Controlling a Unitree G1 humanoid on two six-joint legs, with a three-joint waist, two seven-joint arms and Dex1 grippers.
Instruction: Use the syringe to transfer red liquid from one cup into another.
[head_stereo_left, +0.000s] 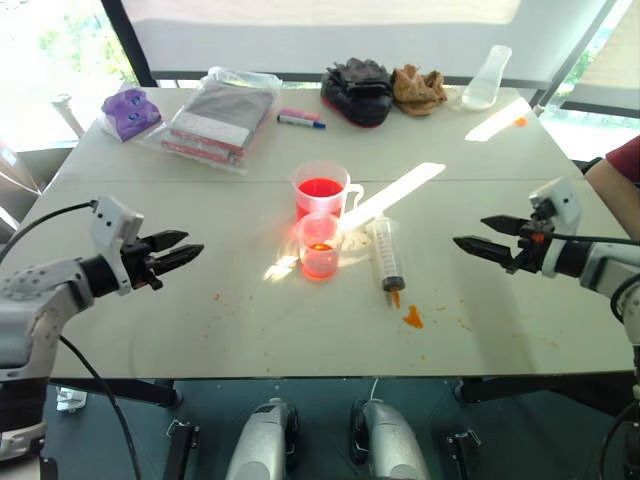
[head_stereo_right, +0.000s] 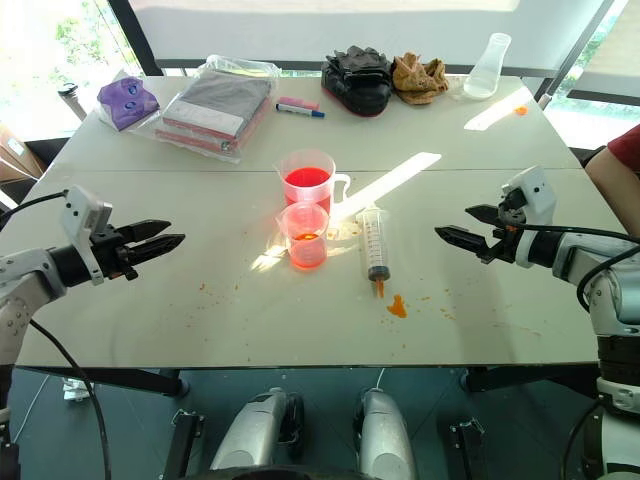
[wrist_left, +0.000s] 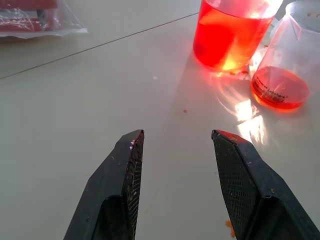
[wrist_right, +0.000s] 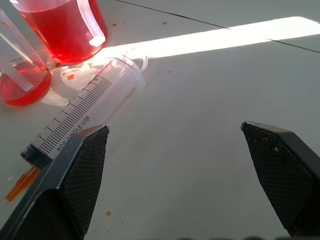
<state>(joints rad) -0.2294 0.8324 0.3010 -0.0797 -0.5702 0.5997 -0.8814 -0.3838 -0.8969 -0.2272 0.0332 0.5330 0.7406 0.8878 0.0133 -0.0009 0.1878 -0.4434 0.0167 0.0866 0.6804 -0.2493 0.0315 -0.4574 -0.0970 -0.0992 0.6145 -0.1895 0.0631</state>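
We see the syringe (head_stereo_left: 385, 256) lying flat on the table (head_stereo_left: 200, 330), just right of frame centre, nozzle toward the bottom edge, nothing touching it. An orange smear (head_stereo_left: 412, 318) sits just below its tip, with small drips scattered around.

The beaker (head_stereo_left: 322, 190) stands at centre, handle to the right, red liquid (head_stereo_left: 320, 187) in it. The tumbler (head_stereo_left: 319, 245) stands touching or just in front of the beaker, closer to the bottom edge, with a shallow layer of red at its base. Syringe is just right of both cups.

Left gripper (head_stereo_left: 178, 253) hovers mid-left of frame, fingers apart, holding nothing, pointing toward the cups but well apart from them. Right gripper (head_stereo_left: 478, 237) hovers mid-right, jaws spread wide, empty, pointing toward the syringe, also well apart.

In the right wrist view the syringe barrel (wrist_right: 85, 115) shows printed scale marks, with both cups beyond it.

Along the top edge of the frame: a purple item (head_stereo_left: 130, 110) upper left, a bagged pack (head_stereo_left: 215, 120), a marker (head_stereo_left: 300, 119), dark gloves (head_stereo_left: 358, 90), tan gloves (head_stereo_left: 418, 88), and a flask (head_stereo_left: 487, 78) upper right. A person's sleeve (head_stereo_left: 615, 160) is at the right edge.
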